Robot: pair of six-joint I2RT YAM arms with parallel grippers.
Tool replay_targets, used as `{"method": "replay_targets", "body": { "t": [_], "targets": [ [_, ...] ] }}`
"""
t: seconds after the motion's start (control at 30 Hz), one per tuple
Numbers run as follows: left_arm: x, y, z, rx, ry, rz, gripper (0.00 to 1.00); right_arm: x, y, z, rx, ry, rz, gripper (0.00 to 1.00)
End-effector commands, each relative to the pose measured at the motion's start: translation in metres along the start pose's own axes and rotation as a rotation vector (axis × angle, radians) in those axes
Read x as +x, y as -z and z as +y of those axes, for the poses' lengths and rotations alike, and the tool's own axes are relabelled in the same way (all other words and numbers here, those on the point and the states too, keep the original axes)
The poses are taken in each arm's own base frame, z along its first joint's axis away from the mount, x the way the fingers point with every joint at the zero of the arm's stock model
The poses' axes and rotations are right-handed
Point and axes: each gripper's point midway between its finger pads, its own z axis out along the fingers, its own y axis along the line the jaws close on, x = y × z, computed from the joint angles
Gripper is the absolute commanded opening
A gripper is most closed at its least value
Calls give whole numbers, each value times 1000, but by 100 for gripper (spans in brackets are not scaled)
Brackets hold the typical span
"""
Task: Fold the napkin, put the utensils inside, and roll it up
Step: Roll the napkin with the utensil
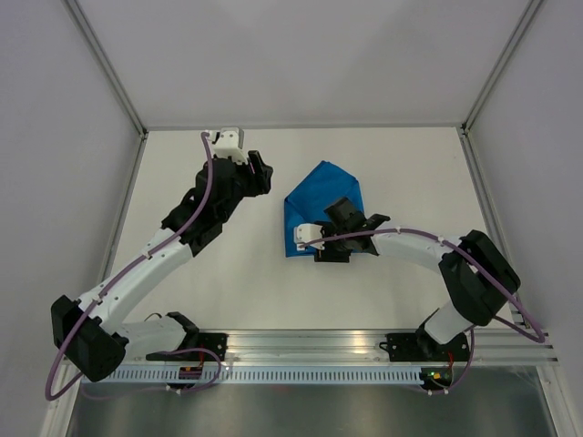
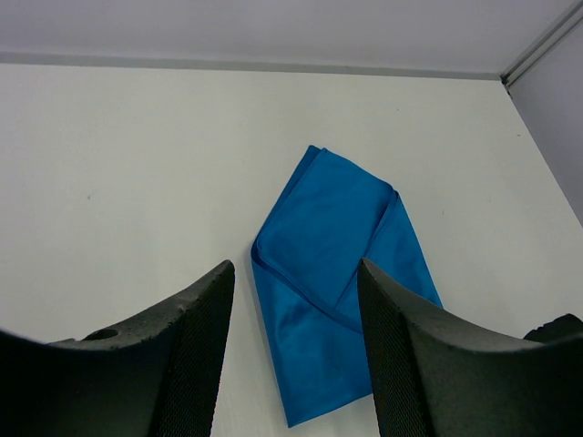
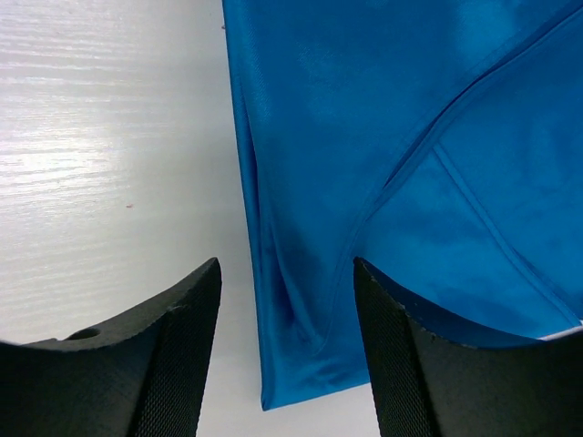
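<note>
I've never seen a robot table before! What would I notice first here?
The bright blue napkin pops out first, folded and lying in the middle of the white table. Then you'd see the two black-and-white arms. The right pincer is open over the napkin's near end, and the left pincer is open off to the napkin's left, holding nothing.

The left arm stretches forward and inward from its base, and the left hand (image 1: 258, 173) holds its fingers (image 2: 196, 355) spread apart with nothing between them. The right arm bends leftward across the middle. The right hand (image 1: 342, 211) points downward, its fingers (image 3: 173, 355) likewise parted and empty.
</note>
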Motion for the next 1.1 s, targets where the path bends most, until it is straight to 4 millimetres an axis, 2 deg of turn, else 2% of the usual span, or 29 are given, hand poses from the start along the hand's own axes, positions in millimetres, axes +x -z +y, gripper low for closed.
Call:
{"method": "replay_targets", "body": {
  "t": [0.0,0.27,0.4,0.63,0.93,1.07],
  "targets": [
    [-14,0,-4,13,-11,-19,62,3,-17,-1,-3,40,1,65],
    [-7,-3,-2,14,-43,0,62,8,-29,3,-29,44,17,61],
    [-5,-5,-1,17,-58,6,62,14,-32,8,-64,40,34,55],
    [-2,-5,-8,59,-84,25,62,28,-30,18,-133,33,68,49],
    [10,-10,-21,136,-109,67,62,44,-36,34,-202,15,115,43],
    [12,-11,-26,166,-120,70,62,48,-39,38,-218,-6,124,37]
  ]
}}
